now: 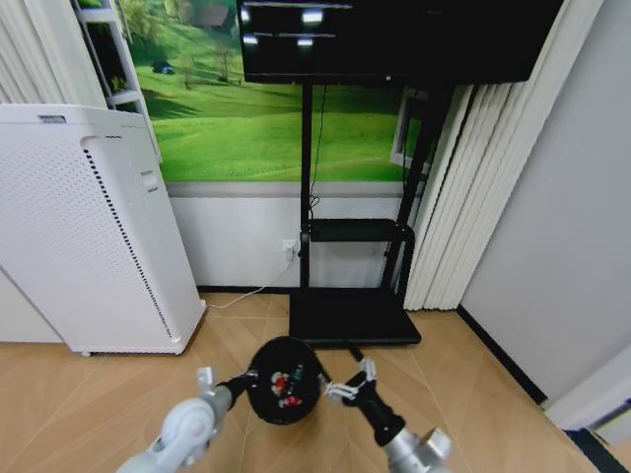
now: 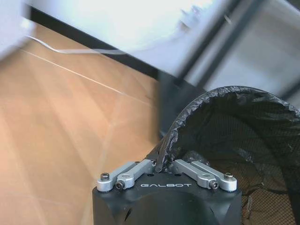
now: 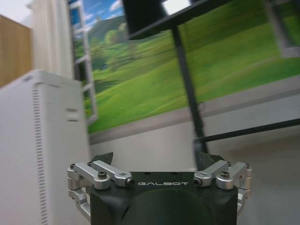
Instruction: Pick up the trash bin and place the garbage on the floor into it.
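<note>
Gripping the trash bin (image 1: 284, 379) by its near-left rim, the left gripper (image 1: 240, 382) holds it above the floor (image 1: 89, 394) with red-and-white garbage (image 1: 287, 384) already inside, while the right gripper (image 1: 347, 386) hangs spread and empty just right, so the job looks nearly finished.

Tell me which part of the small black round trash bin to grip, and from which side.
Grip the rim of the small black round trash bin, from its left side with fingers straddling the wall. The mouth faces up and the thin lined edge gives an inside and outside face to pinch. The left gripper is shut on that rim; the open right gripper hovers beside the bin.
</note>
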Tool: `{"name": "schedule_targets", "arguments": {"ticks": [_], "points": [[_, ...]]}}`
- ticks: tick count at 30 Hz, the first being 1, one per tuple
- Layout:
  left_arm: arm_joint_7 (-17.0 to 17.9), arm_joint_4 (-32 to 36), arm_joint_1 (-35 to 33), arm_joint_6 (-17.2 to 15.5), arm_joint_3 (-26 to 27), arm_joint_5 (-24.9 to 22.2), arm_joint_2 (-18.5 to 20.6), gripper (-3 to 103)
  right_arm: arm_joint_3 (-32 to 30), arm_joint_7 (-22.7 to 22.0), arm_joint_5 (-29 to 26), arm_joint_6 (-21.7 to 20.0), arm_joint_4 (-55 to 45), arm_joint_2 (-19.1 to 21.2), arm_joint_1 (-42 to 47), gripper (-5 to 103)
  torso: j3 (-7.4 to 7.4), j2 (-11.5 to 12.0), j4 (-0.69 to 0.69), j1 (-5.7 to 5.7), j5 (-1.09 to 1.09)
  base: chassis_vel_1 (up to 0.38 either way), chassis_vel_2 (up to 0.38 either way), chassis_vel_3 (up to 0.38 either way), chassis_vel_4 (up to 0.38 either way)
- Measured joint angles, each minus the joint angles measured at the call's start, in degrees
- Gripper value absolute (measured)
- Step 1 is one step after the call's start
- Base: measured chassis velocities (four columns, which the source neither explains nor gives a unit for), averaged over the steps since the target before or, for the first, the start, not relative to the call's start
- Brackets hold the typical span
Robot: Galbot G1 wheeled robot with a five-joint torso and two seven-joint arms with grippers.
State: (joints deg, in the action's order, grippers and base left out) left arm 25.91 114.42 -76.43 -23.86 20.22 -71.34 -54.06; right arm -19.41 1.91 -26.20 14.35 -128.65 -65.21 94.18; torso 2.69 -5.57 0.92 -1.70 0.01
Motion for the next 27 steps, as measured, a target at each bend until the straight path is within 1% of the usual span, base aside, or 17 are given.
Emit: {"name": "schedule_targets", "arguments": {"ticks": [3, 4, 6, 9, 11, 12, 13, 14, 15, 16, 17, 20, 21, 23, 24, 26, 27], "points": [[3.2, 3.7, -6.6, 0.4, 8.2, -1.4, -1.2, 2, -3.8, -7.4, 0.0, -1.9, 2.0, -2.5, -0.4, 100, 0.00, 0.0, -0.01, 0.00, -0.01, 0.000, 0.000, 0.000, 0.000], [3.2, 3.7, -6.6, 0.4, 8.2, -1.4, -1.2, 2, -3.8, -7.4, 0.0, -1.9, 2.0, -2.5, -0.4, 100, 0.00, 0.0, -0.01, 0.00, -0.01, 0.000, 0.000, 0.000, 0.000], [6.0, 6.6, -11.6, -0.2, 15.0, -3.4, -2.7, 2, -6.7, -11.6, 0.4, -3.0, 3.7, -3.3, -1.1, 100, 0.00, 0.0, -0.01, 0.00, -0.01, 0.000, 0.000, 0.000, 0.000], [6.8, 7.6, -13.2, -0.4, 17.1, -3.7, -3.2, 2, -7.5, -12.8, 0.6, -3.4, 4.1, -3.5, -1.3, 100, 0.00, 0.0, -0.02, 0.00, -0.02, 0.000, 0.000, 0.000, 0.000], [10.3, 11.6, -20.0, -1.3, 25.6, -4.7, -6.9, 2, -9.3, -17.0, 2.7, -5.7, 5.1, -5.0, -1.6, 100, 0.00, 0.0, 0.01, 0.00, 0.00, 0.000, 0.000, 0.000, 0.000], [11.1, 13.0, -22.6, -1.6, 28.0, -4.9, -8.5, 2, -9.4, -17.5, 3.5, -6.1, 5.3, -5.4, -1.3, 100, 0.00, 0.0, 0.00, 0.00, -0.01, 0.000, 0.000, 0.000, 0.000], [11.1, 13.0, -22.6, -1.6, 28.0, -4.9, -8.5, 2, -9.4, -17.5, 3.5, -6.1, 5.3, -5.4, -1.3, 100, 0.00, 0.0, 0.00, 0.00, -0.01, 0.000, 0.000, 0.000, 0.000], [11.5, 14.1, -25.3, -1.9, 30.1, -5.0, -10.0, 2, -9.3, -17.7, 4.2, -6.2, 5.3, -5.9, -0.8, 100, 0.00, 0.0, -0.02, 0.00, -0.01, 0.000, 0.000, 0.000, 0.000], [11.5, 15.1, -28.4, -2.1, 32.5, -5.0, -12.0, 2, -9.1, -17.8, 4.9, -6.2, 5.4, -6.3, -0.3, 100, 0.00, 0.0, -0.01, 0.00, -0.01, 0.000, 0.000, 0.000, 0.000], [11.5, 15.1, -28.4, -2.1, 32.5, -5.0, -12.0, 2, -9.1, -17.8, 4.9, -6.2, 5.4, -6.3, -0.3, 100, 0.00, 0.0, -0.01, 0.00, -0.01, 0.000, 0.000, 0.000, 0.000], [11.2, 15.5, -30.3, -2.3, 34.0, -5.0, -13.3, 2, -9.0, -17.8, 5.3, -6.2, 5.4, -6.7, 0.1, 100, -0.01, 0.0, -0.02, 0.00, -0.01, 0.000, 0.000, 0.000, 0.000], [8.8, 15.5, -35.2, -2.7, 38.5, -4.4, -16.8, 2, -9.1, -17.5, 6.3, -5.7, 5.3, -8.2, 1.1, 100, -0.01, 0.0, -0.02, 0.01, -0.02, 0.000, 0.000, 0.000, 0.000], [8.8, 15.5, -35.2, -2.7, 38.5, -4.4, -16.8, 2, -9.1, -17.5, 6.3, -5.7, 5.3, -8.2, 1.1, 100, -0.01, 0.0, -0.02, 0.01, -0.02, 0.000, 0.000, 0.000, 0.000], [6.2, 14.9, -38.1, -2.7, 42.0, -4.2, -18.7, 2, -9.3, -17.3, 7.0, -5.2, 5.3, -9.2, 1.3, 100, 0.00, 0.0, 0.00, 0.01, -0.02, 0.000, 0.000, 0.000, 0.000], [6.2, 14.9, -38.1, -2.7, 42.0, -4.2, -18.7, 2, -9.3, -17.3, 7.0, -5.2, 5.3, -9.2, 1.3, 100, 0.00, 0.0, 0.00, 0.01, -0.02, 0.000, 0.000, 0.000, 0.000], [3.5, 13.9, -41.0, -2.6, 45.8, -4.2, -20.6, 2, -8.6, -17.2, 7.9, -4.8, 5.6, -10.2, 1.1, 100, 0.00, 0.0, 0.00, 0.01, -0.01, 0.000, 0.000, 0.000, 0.000], [3.5, 13.9, -41.0, -2.6, 45.8, -4.2, -20.6, 2, -8.6, -17.2, 7.9, -4.8, 5.6, -10.2, 1.1, 100, 0.00, 0.0, 0.00, 0.01, -0.01, 0.000, 0.000, 0.000, 0.000]]}}
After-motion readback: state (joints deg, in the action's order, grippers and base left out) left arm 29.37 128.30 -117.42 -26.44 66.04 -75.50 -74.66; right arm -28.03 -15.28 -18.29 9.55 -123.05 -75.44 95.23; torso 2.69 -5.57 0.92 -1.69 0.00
